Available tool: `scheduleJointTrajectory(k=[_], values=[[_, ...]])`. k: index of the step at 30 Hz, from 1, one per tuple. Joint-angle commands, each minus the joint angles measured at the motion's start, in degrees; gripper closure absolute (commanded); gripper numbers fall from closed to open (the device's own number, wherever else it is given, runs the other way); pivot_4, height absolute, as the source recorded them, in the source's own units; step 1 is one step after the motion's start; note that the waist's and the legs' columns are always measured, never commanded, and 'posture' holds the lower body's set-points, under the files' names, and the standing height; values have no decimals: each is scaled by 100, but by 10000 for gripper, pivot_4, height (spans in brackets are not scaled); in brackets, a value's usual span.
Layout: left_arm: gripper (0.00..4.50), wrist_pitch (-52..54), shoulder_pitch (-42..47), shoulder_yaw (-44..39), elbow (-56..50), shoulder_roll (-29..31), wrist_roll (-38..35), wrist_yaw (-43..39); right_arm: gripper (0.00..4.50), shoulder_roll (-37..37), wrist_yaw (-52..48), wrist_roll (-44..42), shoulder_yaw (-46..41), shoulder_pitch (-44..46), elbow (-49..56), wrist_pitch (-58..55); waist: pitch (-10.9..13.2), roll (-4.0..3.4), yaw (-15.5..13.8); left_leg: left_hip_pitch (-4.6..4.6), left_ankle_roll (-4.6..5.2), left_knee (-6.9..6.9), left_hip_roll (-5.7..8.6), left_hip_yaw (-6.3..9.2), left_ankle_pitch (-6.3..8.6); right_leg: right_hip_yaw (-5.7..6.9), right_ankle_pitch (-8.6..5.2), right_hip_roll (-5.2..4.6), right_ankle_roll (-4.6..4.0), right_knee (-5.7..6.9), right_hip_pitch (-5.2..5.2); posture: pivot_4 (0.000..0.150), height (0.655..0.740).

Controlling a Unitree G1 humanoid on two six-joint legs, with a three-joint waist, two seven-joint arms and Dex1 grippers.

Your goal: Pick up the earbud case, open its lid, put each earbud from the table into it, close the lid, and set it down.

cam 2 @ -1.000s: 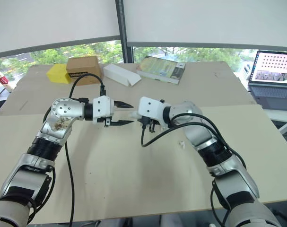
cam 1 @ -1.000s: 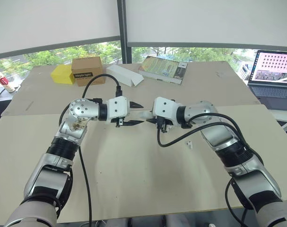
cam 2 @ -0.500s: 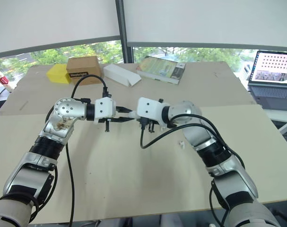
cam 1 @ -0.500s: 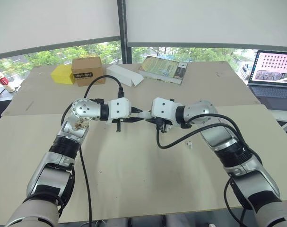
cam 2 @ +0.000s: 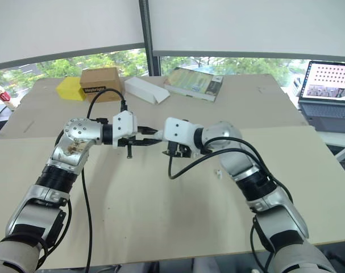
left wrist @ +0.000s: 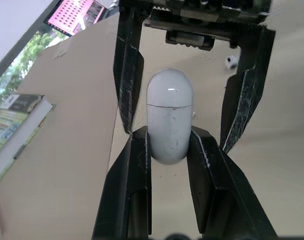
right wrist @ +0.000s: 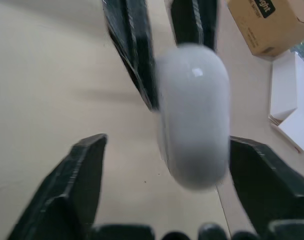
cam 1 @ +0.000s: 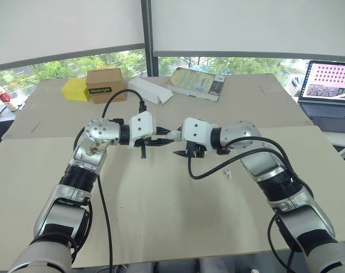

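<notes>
The earbud case (left wrist: 169,117), lid shut, is held above the middle of the table (cam 1: 161,222). It is pinched at one end by the left gripper (cam 1: 162,139). The right gripper (right wrist: 167,145) is spread, with one finger on each side of the case's free end. One earbud (cam 1: 228,173) lies on the table to the right.

earbud case (left wrist: 169,122): glossy white
earbud (cam 1: 227,173): white
table (cam 1: 161,216): pale beige
box (cam 1: 106,84): brown, dark label
block (cam 1: 74,89): yellow
book (cam 1: 196,83): green cover
laptop screen (cam 1: 331,79): pink, dotted grid
</notes>
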State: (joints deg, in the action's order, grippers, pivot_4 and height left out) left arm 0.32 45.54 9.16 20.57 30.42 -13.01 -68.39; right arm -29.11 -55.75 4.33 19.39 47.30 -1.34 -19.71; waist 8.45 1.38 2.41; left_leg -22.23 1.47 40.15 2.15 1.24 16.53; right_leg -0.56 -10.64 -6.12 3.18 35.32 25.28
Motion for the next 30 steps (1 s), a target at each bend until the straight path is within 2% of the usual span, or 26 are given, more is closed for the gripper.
scheduleJointTrajectory(k=[1, 5, 9, 30], values=[[39983, 1321, -252, -546, -614, -162, -906, 278, 168, 130, 291, -672, -878, -170, 549, -785, 0, 0, 2, 0, 0, 3, 0, 0, 0, 0, 0, 0, 0, 2, 0, 1500, 7400], [39983, 2362, -664, -759, -1273, -230, -1421, 523, 168, 375, 617, -1261, -1416, -360, 1117, -1648, 0, 0, 4, 0, 2, 7, -2, 1, 1, -3, 0, 0, 0, 13, 2, 1500, 7400], [39983, 2792, -940, -770, -1723, -253, -1587, 670, 168, 452, 874, -1458, -1463, -385, 1463, -2107, 0, 0, -1, 4, 4, 7, -2, 2, 3, -5, 0, 0, -1, 21, 3, 1500, 7400], [39983, 3191, -956, -833, -2052, -266, -1757, 830, 168, 90, 999, -1669, -1063, -417, 1463, -2083, 0, 0, -69, 4, 3, 6, 0, -1, 2, -6, 0, -2, -1, 10, -1, 1500, 7400]])
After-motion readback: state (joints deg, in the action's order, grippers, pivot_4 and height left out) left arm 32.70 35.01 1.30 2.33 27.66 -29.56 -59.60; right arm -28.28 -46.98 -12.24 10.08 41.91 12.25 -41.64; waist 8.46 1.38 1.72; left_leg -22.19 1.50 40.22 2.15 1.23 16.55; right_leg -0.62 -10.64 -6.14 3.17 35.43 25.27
